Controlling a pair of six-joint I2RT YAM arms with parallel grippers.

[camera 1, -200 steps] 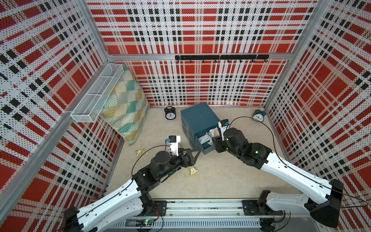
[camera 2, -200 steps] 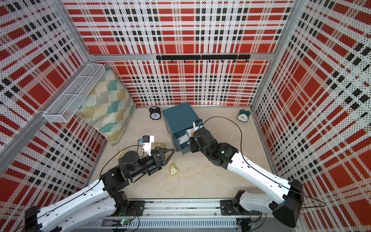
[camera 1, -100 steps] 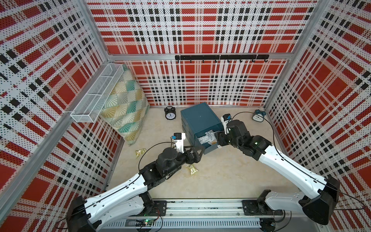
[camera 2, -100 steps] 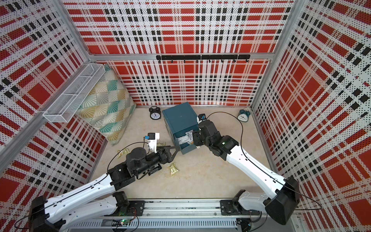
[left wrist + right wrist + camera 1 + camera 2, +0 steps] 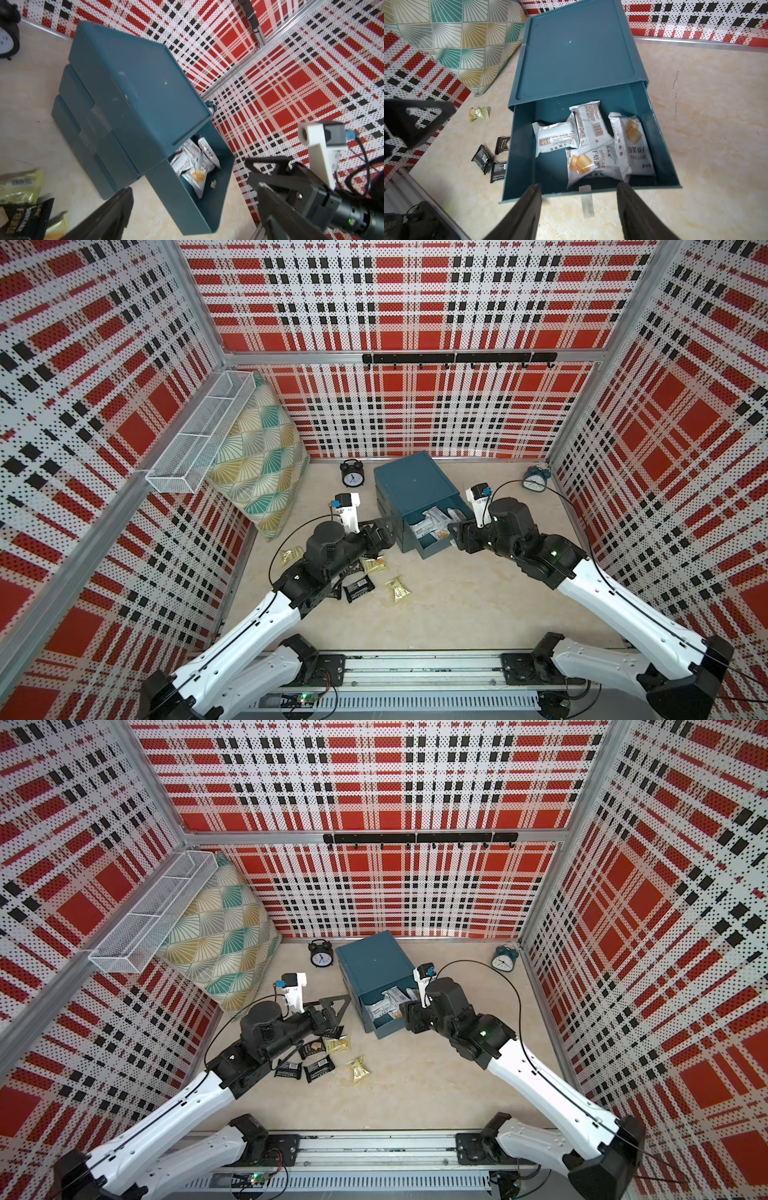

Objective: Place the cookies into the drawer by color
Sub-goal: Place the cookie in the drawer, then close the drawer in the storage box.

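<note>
Several black sealed snack packets (image 5: 319, 1068) and yellow-gold packets (image 5: 358, 1068) lie loose on the beige bench (image 5: 415, 1085) beside the left fingers (image 5: 108, 214), which we find wide open and empty. The dark teal plastic three-drawer cabinet (image 5: 415, 485) has its top drawer (image 5: 664, 145) pulled out, holding white packets (image 5: 591, 135). The right fingers (image 5: 639, 214) stand apart, empty, at its front.

I have the cabinet (image 5: 415, 485) toward the back of my counter (image 5: 478, 605), its top drawer (image 5: 662, 145) pulled out with cookie packets (image 5: 591, 128) inside. Loose packets (image 5: 318, 1069) lie on the counter to its front left. One clock (image 5: 352, 475) sits just beside its back left corner and another clock (image 5: 536, 480) well off to the right. A pillow (image 5: 257, 464) leans far left.
</note>
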